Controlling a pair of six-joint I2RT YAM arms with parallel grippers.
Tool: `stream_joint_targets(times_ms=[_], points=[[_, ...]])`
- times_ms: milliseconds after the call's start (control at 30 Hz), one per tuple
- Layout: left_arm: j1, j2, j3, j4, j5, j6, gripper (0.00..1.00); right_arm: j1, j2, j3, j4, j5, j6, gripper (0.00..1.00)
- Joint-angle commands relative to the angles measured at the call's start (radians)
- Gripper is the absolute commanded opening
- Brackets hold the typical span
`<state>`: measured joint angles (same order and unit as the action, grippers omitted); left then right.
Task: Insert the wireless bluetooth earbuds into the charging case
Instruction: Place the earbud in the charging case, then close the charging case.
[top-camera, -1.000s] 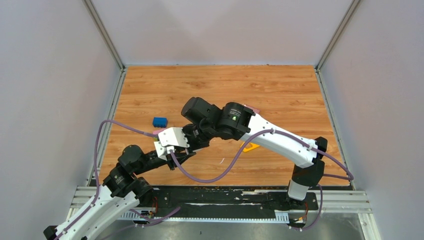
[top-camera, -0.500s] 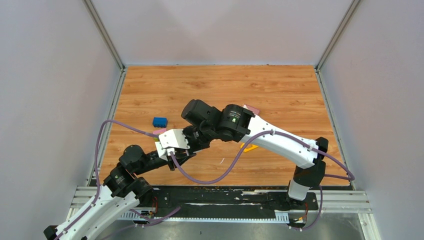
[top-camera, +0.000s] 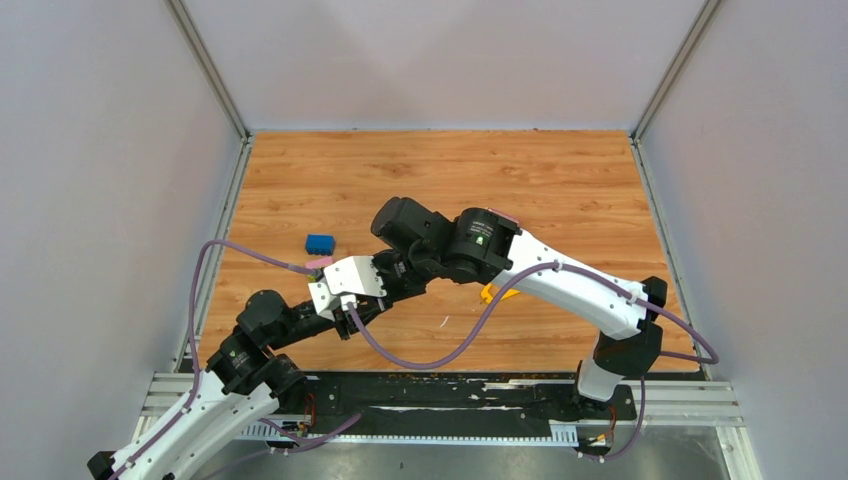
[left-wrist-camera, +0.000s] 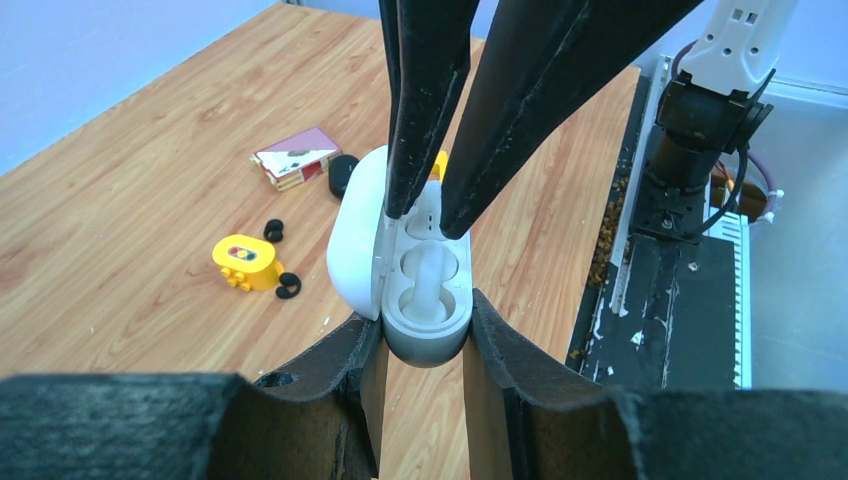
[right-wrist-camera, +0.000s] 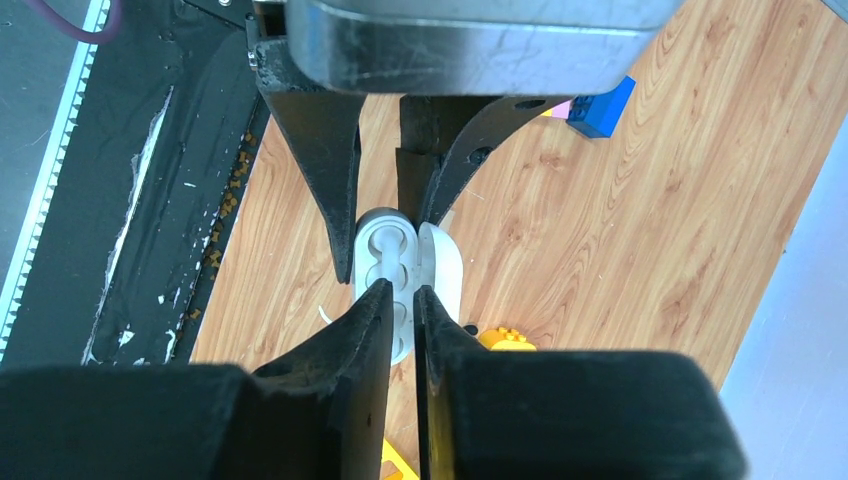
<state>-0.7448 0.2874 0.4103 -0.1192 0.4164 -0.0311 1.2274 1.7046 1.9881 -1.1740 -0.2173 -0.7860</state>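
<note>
Between left jaws: charging case (left-wrist-camera: 428, 335) lengthwise, lid open.

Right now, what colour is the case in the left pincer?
The case is white, inside and out. It shows best in the left wrist view.

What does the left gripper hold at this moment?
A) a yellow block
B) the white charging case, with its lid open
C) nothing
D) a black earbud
B: in the left wrist view the left gripper presses its two fingers against the sides of the white charging case, whose lid stands open.
</note>
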Motion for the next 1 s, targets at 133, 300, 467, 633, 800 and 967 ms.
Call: stream_joint_targets(times_ms=[133, 300, 467, 633, 800, 967], points=[[-0.001, -0.008, 0.015, 0.05, 0.001, 0.009, 0.0, 0.006, -0.01, 0.033, -0.002, 0.004, 0.013, 0.12], [-0.001, -0.009, 0.015, 0.047, 0.0, 0.01, 0.0, 0.006, -0.047, 0.09, -0.039, -0.043, -0.004, 0.11], [-0.001, -0.001, 0.015, 0.05, 0.008, 0.011, 0.0, 0.004, -0.143, -0.006, -0.035, 0.007, -0.007, 0.47], [-0.001, 0.012, 0.018, 0.049, 0.02, 0.021, 0.0, -0.018, -0.199, -0.135, -0.007, 0.052, -0.009, 0.73], [-0.001, 0.013, 0.018, 0.047, 0.039, 0.025, 0.0, -0.023, -0.18, -0.176, -0.027, -0.013, -0.021, 0.78], [-0.001, 0.009, 0.019, 0.044, 0.044, 0.028, 0.0, -0.025, -0.122, -0.142, -0.024, -0.017, -0.021, 0.78]])
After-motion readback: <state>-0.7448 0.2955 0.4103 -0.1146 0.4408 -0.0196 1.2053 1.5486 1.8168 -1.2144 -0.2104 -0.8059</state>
